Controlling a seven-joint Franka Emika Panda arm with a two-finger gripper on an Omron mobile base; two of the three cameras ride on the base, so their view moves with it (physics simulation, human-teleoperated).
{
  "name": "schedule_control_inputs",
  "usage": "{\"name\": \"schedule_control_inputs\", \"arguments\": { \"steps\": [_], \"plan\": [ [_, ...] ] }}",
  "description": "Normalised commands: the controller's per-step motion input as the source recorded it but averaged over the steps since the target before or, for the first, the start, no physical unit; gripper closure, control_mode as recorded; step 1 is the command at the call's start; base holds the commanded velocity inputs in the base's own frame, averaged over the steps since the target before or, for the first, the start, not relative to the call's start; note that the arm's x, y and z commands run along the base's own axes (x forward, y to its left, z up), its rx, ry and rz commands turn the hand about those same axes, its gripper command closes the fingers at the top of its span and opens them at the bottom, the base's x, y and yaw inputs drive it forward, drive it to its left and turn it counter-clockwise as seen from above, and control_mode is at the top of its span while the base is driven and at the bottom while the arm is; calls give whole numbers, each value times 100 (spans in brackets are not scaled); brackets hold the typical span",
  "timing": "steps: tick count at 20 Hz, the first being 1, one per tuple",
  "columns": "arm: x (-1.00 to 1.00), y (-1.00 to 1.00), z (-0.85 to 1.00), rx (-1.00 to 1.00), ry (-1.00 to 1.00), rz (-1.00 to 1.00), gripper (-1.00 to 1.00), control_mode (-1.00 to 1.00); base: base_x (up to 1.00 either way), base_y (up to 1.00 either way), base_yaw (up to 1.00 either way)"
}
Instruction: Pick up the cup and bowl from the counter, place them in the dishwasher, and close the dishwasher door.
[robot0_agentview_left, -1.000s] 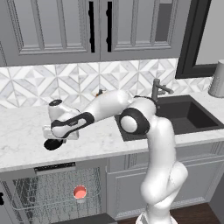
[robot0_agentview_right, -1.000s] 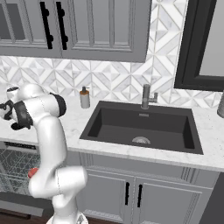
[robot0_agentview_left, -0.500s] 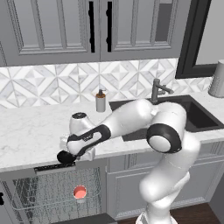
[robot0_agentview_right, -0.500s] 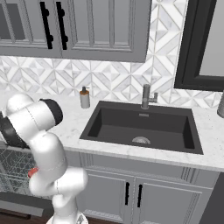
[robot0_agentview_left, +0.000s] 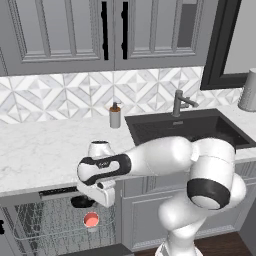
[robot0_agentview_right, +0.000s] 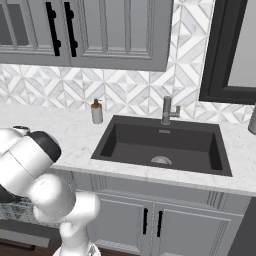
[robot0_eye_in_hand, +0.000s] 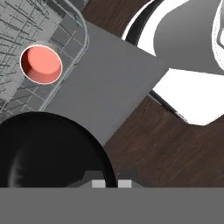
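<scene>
Cup (robot0_agentview_left: 91, 220) is already parked in the dishwasher (robot0_agentview_left: 55, 227) rack. Bowl (robot0_eye_in_hand: 48, 151) is pinched in the closed gripper (robot0_agentview_left: 85, 201) above the rack; it's yet to be dropped in, and the door (robot0_eye_in_hand: 98, 83) is left open.

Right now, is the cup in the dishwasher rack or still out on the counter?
In. The cup sits upright, salmon inside showing, within the dishwasher wire rack, below the counter.

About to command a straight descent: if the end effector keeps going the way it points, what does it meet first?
Probably the open dishwasher door, just beside the wire rack holding the cup. The end effector carries the bowl, which would touch first. Depth is uncertain.
</scene>
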Motion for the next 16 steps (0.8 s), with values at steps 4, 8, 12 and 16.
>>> {"name": "schedule_control_inputs", "arguments": {
  "steps": [4, 8, 12, 16],
  "plan": [
    [-98, 1, -13, -13, -7, -13, 100, -100, 0, 0, 0],
    [-99, 10, -27, -12, -32, -9, 100, -100, 0, 0, 0],
    [-74, 6, -45, -8, -23, -7, 100, -100, 0, 0, 0],
    [-48, 0, -58, -1, -28, -4, 100, -100, 0, 0, 0]
  ]
}}
